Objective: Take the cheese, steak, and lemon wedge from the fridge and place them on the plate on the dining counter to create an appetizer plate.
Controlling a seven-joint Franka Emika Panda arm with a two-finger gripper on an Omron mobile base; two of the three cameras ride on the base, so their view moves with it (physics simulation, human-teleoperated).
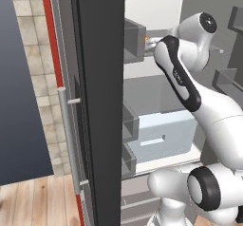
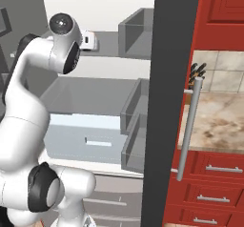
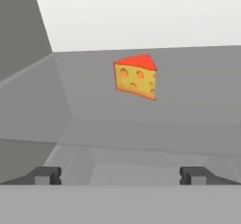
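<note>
Grey fridge shelf (image 3: 188,100) holds cheese (image 3: 135,76) beyond the wide-open pincer (image 3: 120,175).

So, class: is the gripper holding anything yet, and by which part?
Nothing. The gripper is open and empty; the cheese sits ahead on the fridge shelf, untouched.

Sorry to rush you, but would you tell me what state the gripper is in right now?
Gripper: open, jaws wide apart and empty, facing the orange-yellow holed cheese wedge on the grey glass fridge shelf, not touching it.
</note>
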